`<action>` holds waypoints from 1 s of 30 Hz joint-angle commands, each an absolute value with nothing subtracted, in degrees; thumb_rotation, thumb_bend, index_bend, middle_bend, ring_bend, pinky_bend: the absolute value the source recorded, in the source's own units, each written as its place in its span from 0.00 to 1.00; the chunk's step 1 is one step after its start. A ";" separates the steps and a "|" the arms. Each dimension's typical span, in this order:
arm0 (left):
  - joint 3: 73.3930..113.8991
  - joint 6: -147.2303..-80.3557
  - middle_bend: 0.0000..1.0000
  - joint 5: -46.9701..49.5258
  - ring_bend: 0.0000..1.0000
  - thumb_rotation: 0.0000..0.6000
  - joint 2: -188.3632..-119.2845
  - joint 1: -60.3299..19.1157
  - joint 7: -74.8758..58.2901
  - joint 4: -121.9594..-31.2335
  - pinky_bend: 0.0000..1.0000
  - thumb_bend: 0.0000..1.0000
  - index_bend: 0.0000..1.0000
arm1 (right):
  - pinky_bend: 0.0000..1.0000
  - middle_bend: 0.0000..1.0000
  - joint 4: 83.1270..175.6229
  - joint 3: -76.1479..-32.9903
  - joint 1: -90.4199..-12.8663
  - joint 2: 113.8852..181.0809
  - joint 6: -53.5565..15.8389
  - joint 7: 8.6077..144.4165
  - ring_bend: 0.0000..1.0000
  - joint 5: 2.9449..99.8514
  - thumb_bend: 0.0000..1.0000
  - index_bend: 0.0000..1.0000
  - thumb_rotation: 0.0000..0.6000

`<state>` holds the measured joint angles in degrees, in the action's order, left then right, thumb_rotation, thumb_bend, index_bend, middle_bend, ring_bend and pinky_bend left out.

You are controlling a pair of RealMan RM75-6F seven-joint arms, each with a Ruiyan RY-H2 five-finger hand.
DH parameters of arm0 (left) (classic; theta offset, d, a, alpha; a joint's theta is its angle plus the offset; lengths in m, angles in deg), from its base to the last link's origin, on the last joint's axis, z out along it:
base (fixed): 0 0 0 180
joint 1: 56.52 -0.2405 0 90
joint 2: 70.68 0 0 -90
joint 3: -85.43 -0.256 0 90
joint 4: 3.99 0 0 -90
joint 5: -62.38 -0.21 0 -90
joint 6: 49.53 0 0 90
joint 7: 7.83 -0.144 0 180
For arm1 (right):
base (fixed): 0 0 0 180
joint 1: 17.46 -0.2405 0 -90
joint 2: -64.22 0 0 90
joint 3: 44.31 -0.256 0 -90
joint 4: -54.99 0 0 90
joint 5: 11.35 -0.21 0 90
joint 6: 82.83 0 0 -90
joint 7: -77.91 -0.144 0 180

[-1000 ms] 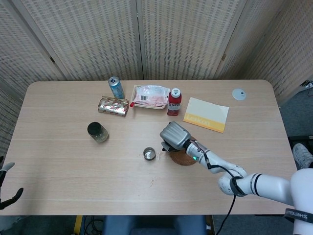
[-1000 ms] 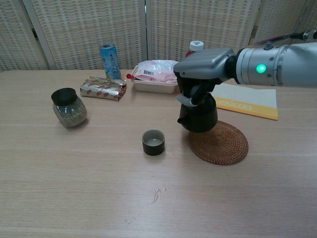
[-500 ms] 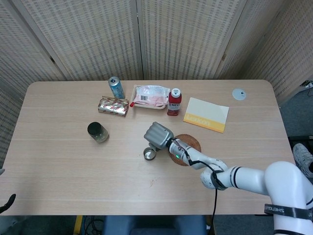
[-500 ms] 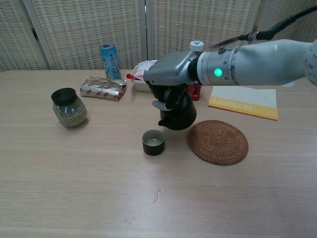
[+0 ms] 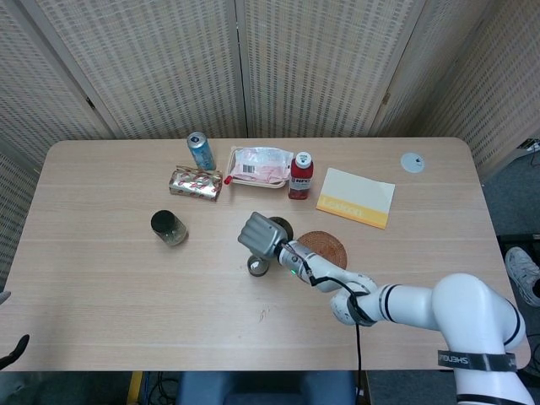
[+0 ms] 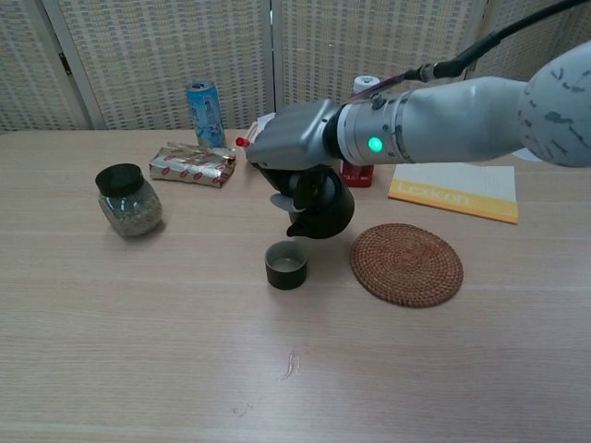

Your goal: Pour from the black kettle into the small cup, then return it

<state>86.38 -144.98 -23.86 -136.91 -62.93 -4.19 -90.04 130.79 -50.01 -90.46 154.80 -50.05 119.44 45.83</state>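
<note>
Black kettle mostly hidden under right hand, above small cup. Left hand out of sight.

From chest: fingers wrapped round kettle, tilted, airborne over cup. Best tip slowly, spout centred above rim.

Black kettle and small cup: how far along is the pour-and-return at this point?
Done: the black kettle is off the woven coaster, which sits bare. In hand: the right hand grips the kettle from above, holding it tilted in the air just over the small cup; no stream is visible, so whether pouring has started cannot be told. Left: finishing the pour and setting the kettle back on the coaster.
</note>
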 commanded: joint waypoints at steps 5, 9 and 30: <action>86.28 -144.59 0.00 -25.04 0.06 1.00 -136.88 -62.31 -4.67 -90.76 0.00 0.25 0.17 | 0.50 1.00 131.84 -48.18 -92.82 155.17 -48.31 123.51 0.93 42.47 0.61 1.00 0.71; 85.89 -144.06 0.00 -26.39 0.06 1.00 -137.00 -61.68 -4.91 -91.06 0.00 0.25 0.17 | 0.50 1.00 132.22 -47.29 -93.95 155.33 -47.56 125.47 0.93 40.91 0.61 1.00 0.71; 85.30 -142.59 0.00 -28.63 0.06 1.00 -138.00 -59.85 -6.03 -92.06 0.00 0.25 0.17 | 0.50 1.00 133.55 -43.07 -98.52 156.72 -44.09 133.38 0.93 35.54 0.61 1.00 0.71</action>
<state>85.30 -142.59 -28.63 -138.00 -59.85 -6.03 -92.06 133.51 -43.28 -98.29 156.65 -44.27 133.07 35.81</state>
